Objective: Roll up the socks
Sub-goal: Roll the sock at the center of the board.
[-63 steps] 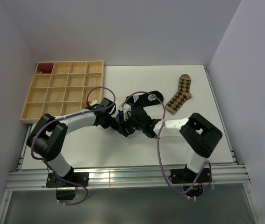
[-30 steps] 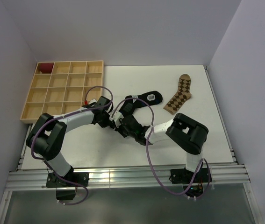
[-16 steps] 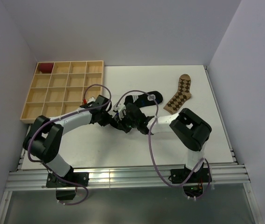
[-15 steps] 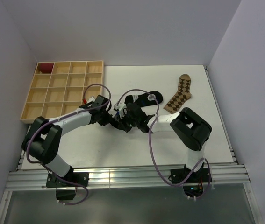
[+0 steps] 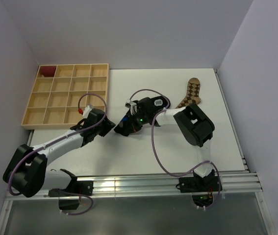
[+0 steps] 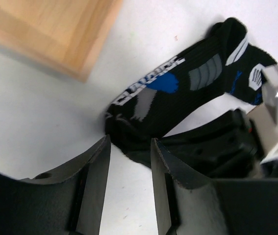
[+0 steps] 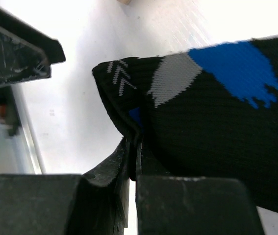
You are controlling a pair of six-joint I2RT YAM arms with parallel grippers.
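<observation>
Releases left, pinches right.
Backs parted, empty left fingers [image 6: 95, 181] off the black sock [image 6: 178, 90]; clamps its folded edge in shut right fingers [image 7: 188, 203], ready to roll.

No word can be read for certain. The black sock [image 6: 197, 83] carries a band of white lettering [image 6: 151, 81] along its side in the left wrist view, too blurred to spell out. Near its far end sits a white hexagon badge [image 6: 256, 76] with fine lines, also unreadable. White chevron marks [image 7: 119, 73] show at its other end.
</observation>
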